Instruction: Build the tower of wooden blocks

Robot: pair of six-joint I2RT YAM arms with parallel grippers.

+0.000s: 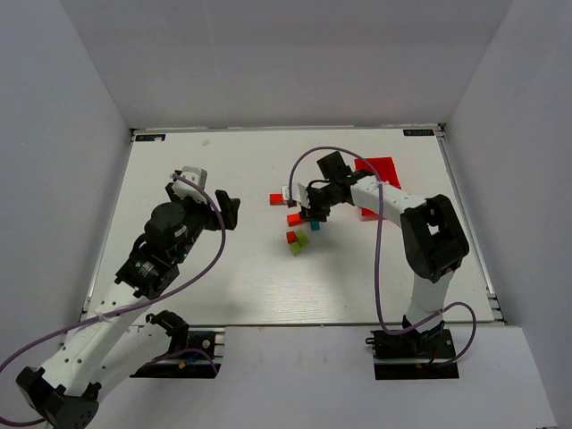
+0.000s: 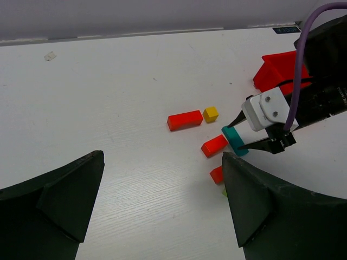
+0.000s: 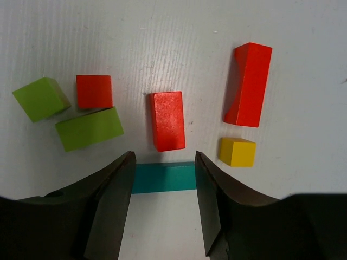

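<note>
No stack stands; the wooden blocks lie loose on the white table (image 1: 223, 268). In the right wrist view I see a long red bar (image 3: 248, 84), a yellow cube (image 3: 237, 151), a short red bar (image 3: 167, 120), a red cube (image 3: 94, 91), a lime bar (image 3: 89, 129) and a lime cube (image 3: 40, 98). My right gripper (image 3: 162, 181) is closing on the ends of a teal bar (image 3: 162, 177), low over the table just behind the short red bar. It also shows in the top view (image 1: 313, 218). My left gripper (image 1: 213, 193) is open and empty, well left of the blocks.
A red plastic bin (image 1: 380, 172) sits at the back right, behind my right arm; it also shows in the left wrist view (image 2: 279, 67). Grey walls enclose the table on three sides. The left wrist view shows the blocks (image 2: 185, 119) ahead and to the right.
</note>
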